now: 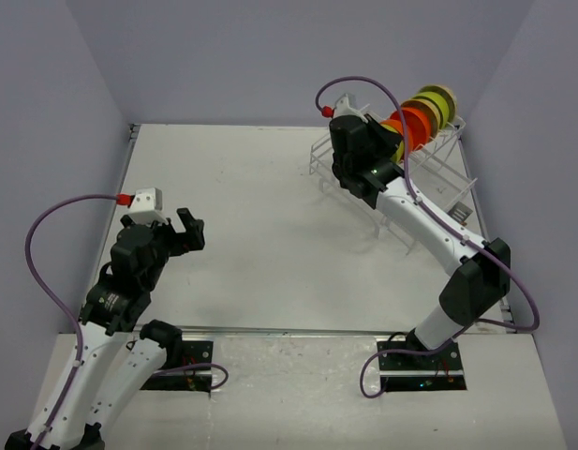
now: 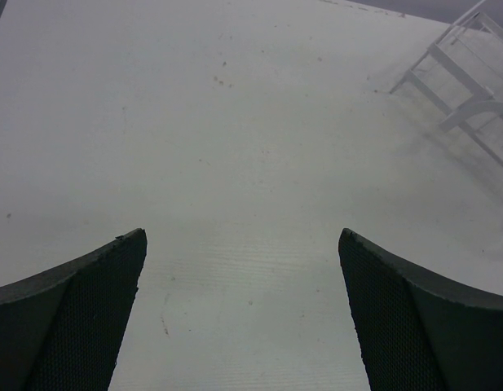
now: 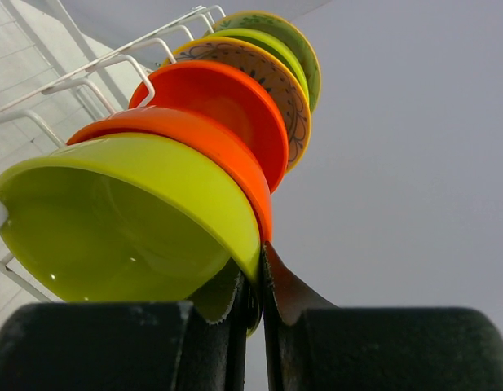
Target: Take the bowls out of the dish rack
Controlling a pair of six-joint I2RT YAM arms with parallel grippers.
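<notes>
Bowls (image 1: 424, 112) stand on edge in a row on the dish rack (image 1: 438, 173), far right, with the right gripper (image 1: 392, 142) at the nearest. A clean lift goes straight up off the prongs.

Left wrist: the left gripper (image 2: 241, 236) gapes wide over bare table (image 2: 235, 122), holding nothing.

Right wrist: the jaws are pinched almost together on the yellow-green bowl (image 3: 129, 220), at its rim, with the orange bowl (image 3: 210, 98) close behind.

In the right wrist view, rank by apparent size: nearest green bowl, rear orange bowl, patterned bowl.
1. nearest green bowl
2. rear orange bowl
3. patterned bowl
Nearness to the camera inflates this, so true sizes are unsure.
</notes>
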